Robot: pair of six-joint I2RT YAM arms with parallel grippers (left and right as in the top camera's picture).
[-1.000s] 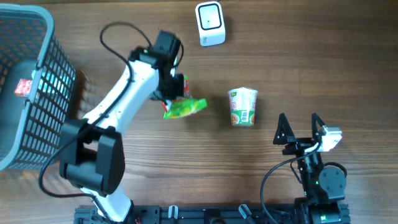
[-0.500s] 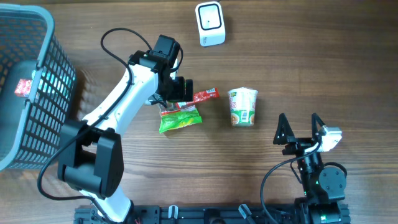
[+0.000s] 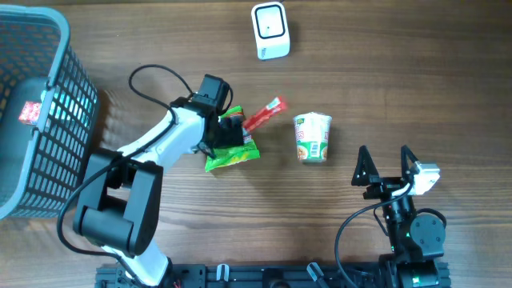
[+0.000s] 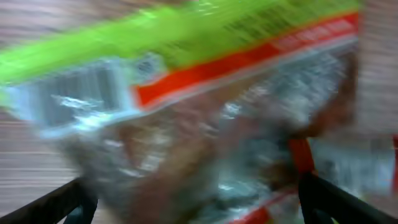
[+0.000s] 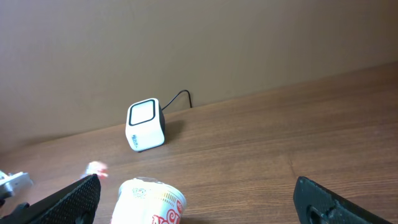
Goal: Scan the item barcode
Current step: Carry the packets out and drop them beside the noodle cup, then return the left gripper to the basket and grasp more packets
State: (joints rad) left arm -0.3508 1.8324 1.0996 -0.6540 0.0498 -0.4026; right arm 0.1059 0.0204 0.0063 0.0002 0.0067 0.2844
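Left pincer: the left gripper (image 3: 226, 132) hangs low over the snack bag (image 3: 234, 154). In the left wrist view its fingers (image 4: 59, 204) show only as dark tips at the two bottom corners, spread wide, with the bag between and beyond them. No pinch on the bag can be seen.
Snack bag: it lies on the wooden table (image 3: 400, 72) a little left of centre. It is green at the near end, and a separate red packet lies toward the far right. Up close it is a blurred crinkly clear wrapper (image 4: 186, 124) with a green band and a red stripe. The print is too smeared to read, and I cannot tell where the barcode sits.
Scanner: the small white box (image 3: 270, 30) stands at the far edge, well apart from the bag. Seen from the right wrist (image 5: 145, 126), a dark cord runs off behind it.
Cup: a noodle cup (image 3: 312, 138) lies on its side just right of the red packet, apart from it.
Right pincer: the right gripper (image 3: 384, 156) rests near the front right, fingers spread, nothing between them.
Basket: a grey mesh basket (image 3: 72, 104) sits at the far left. Something red and white is inside, too small to make out.
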